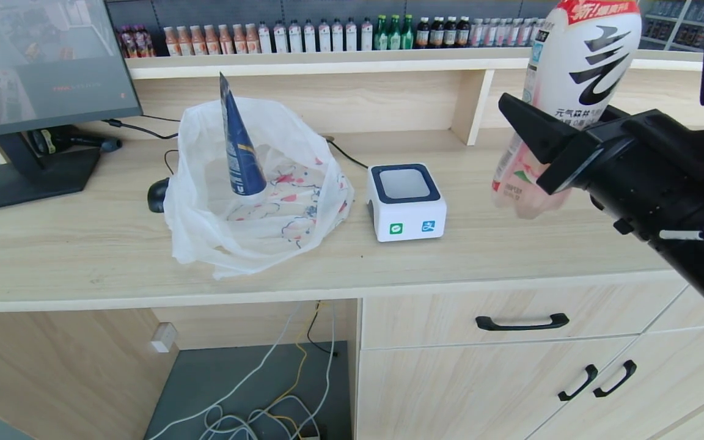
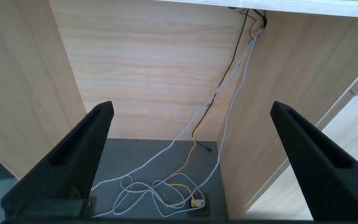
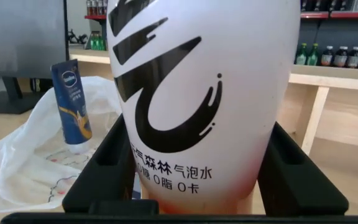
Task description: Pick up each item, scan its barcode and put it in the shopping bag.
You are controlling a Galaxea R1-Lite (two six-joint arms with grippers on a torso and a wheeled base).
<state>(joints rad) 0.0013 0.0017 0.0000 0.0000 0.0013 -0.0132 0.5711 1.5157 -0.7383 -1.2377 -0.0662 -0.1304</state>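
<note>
bottle (image 1: 578, 73) x1 in right gripper (image 3: 194, 186), tube (image 1: 239, 146) x1 in bag (image 1: 205, 238)

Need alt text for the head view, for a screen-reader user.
The right tool grips a white drink bottle, held up off the wooden counter, to the right of a small white scanner. Left of the scanner sits an open white shopping bag with a blue tube standing in it; a monitor stands at the far left.
</note>
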